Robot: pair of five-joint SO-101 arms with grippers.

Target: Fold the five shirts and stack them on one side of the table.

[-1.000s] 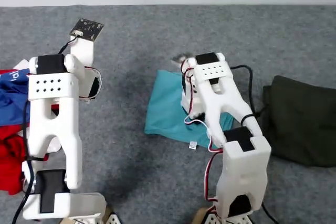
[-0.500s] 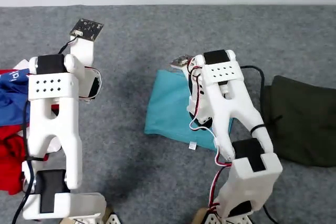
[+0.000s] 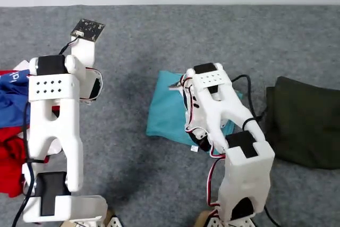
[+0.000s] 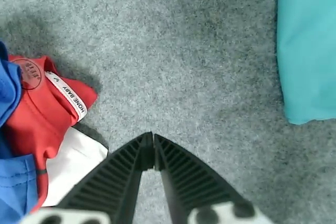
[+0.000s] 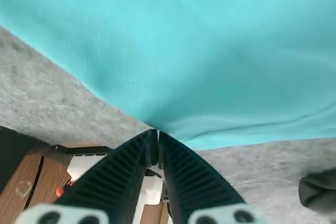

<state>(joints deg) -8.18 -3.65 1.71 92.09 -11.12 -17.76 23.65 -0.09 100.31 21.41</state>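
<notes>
on the table [image 3: 133,35]: one teal shirt [image 3: 167,112], one dark-green shirt [image 3: 303,120].

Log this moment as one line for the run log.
left gripper: shut, empty, beside red shirt | right gripper: shut on teal shirt edge | dark green shirt: apart from teal shirt

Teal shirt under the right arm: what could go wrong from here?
1. The right tool is shut at the teal shirt's near edge; a thin pinch could slip off.
2. The left tool is shut over by the red shirt, so a one-sided pull may bunch the cloth.
</notes>
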